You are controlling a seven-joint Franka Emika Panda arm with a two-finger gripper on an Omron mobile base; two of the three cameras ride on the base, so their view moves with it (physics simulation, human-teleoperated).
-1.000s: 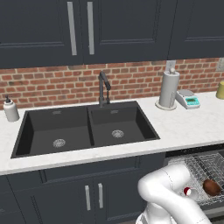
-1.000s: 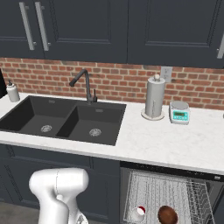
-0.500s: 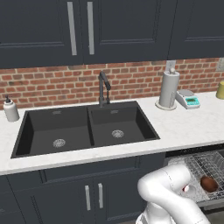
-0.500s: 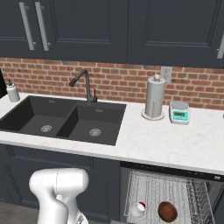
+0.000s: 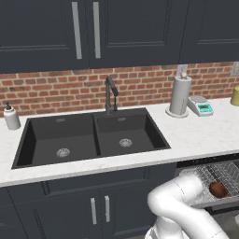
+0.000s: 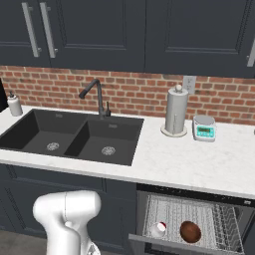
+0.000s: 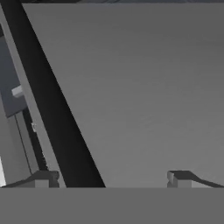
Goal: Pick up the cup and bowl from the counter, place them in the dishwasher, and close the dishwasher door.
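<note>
Since a second ago the bowl (image 5: 218, 189) has slid further into the dishwasher with the rack. In the right base view, the cup (image 6: 159, 228) sits left of it in the dishwasher (image 6: 234, 219). In the hand view, the gripper (image 7: 111, 178), wide open and empty, faces the dishwasher door (image 7: 140, 92); an off-centre push could slip off.

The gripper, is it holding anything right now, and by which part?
Nothing is held. The gripper stands open and empty, facing a flat grey panel.
</note>
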